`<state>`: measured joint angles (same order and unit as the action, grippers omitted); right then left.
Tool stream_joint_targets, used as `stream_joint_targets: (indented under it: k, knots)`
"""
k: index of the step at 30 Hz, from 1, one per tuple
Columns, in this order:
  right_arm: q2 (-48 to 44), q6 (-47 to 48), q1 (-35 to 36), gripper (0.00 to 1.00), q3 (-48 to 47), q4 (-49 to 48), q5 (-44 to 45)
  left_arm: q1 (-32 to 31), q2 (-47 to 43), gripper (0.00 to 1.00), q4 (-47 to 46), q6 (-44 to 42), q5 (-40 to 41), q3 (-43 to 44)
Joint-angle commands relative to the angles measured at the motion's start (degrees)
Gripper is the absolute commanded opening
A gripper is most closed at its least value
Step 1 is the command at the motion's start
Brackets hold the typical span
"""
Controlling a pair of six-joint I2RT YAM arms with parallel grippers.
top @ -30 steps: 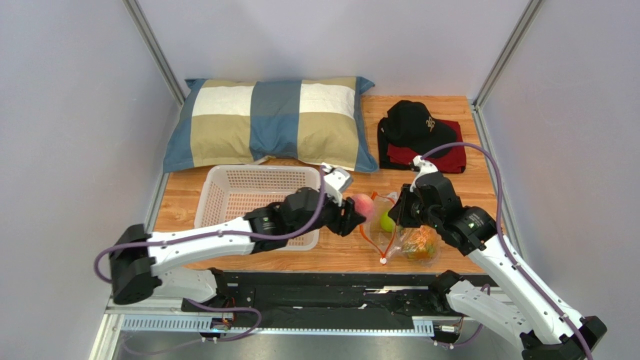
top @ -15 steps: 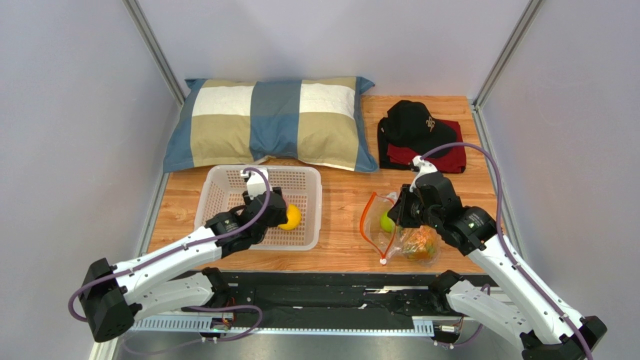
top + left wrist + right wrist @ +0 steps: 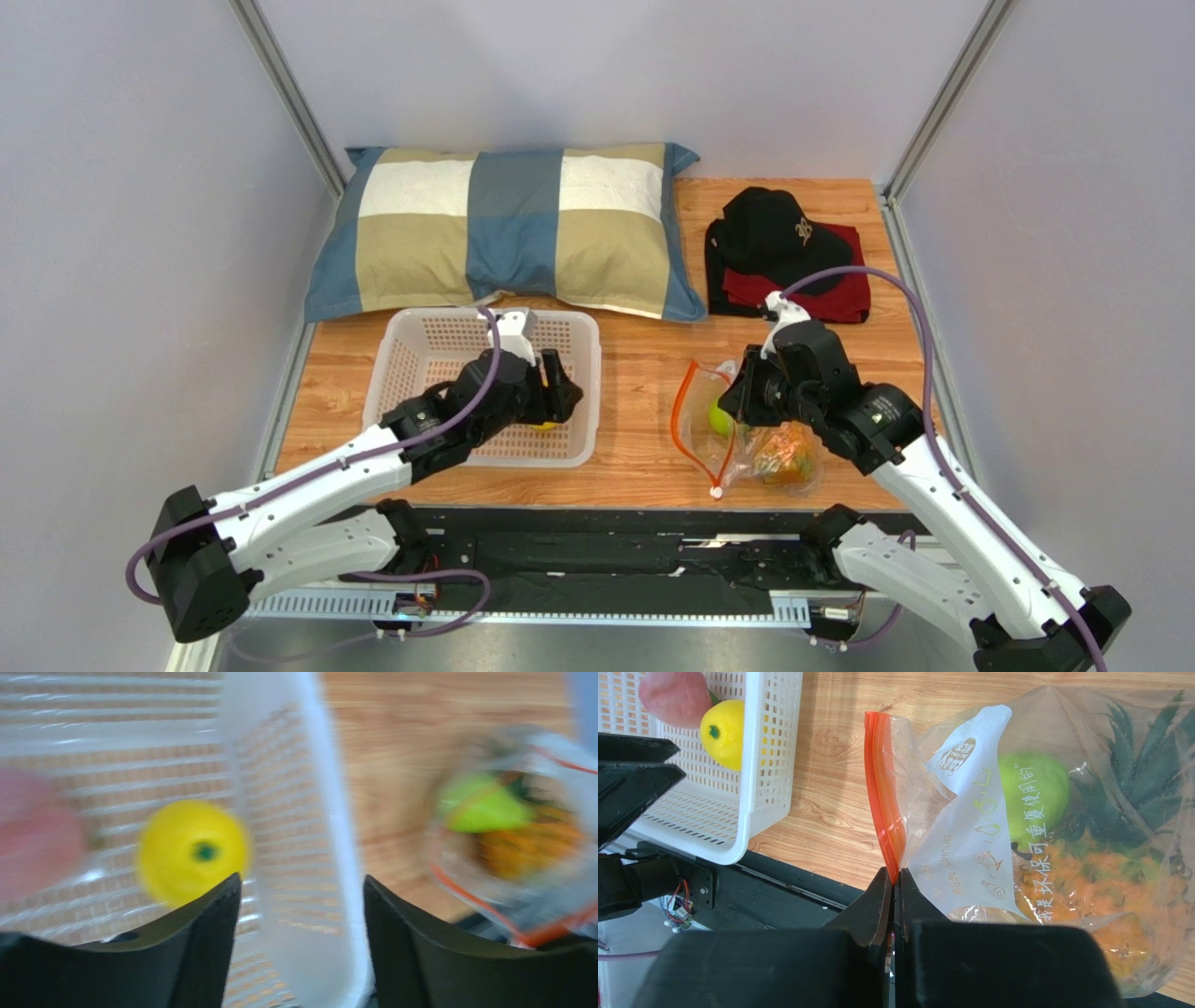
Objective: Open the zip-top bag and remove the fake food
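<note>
The zip-top bag (image 3: 744, 437) lies on the wooden table with its mouth open. My right gripper (image 3: 894, 875) is shut on its orange zip strip (image 3: 884, 812) and shows in the top view (image 3: 744, 399). A green apple (image 3: 1032, 798) and an orange pineapple (image 3: 1102, 889) are inside the bag. My left gripper (image 3: 302, 882) is open and empty above the right wall of the white basket (image 3: 302, 812), also in the top view (image 3: 544, 392). A yellow citrus (image 3: 191, 850) and a pink peach (image 3: 675, 696) lie in the basket.
A checked pillow (image 3: 505, 224) lies at the back. A black cap (image 3: 779, 224) sits on folded dark red cloth (image 3: 842, 297) at the back right. The bag's white slider tab (image 3: 716, 490) is near the table's front edge, beside the black rail (image 3: 589, 539).
My left gripper carried the peach from the bag's mouth to the basket, let it go, and has now shifted right inside the basket. The right gripper has kept its hold.
</note>
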<state>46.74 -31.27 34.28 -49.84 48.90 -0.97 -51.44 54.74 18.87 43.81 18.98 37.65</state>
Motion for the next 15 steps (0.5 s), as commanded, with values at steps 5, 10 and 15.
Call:
stream_joint_targets:
  k: [5,10,15]
  knots:
    - [0.4,-2.0,0.3,0.00,-1.0,-5.3,-6.0,-2.2,12.3,0.38,-40.6,-2.2,-36.2,-0.9]
    - [0.3,-3.4,0.3,0.00,-1.0,-6.5,-7.0,-5.4,27.0,0.24,-50.9,-1.5,-41.6,4.6]
    - [-0.2,-4.9,0.4,0.00,-0.8,-8.3,-9.7,-6.7,38.3,0.31,-58.9,2.3,-44.5,8.7]
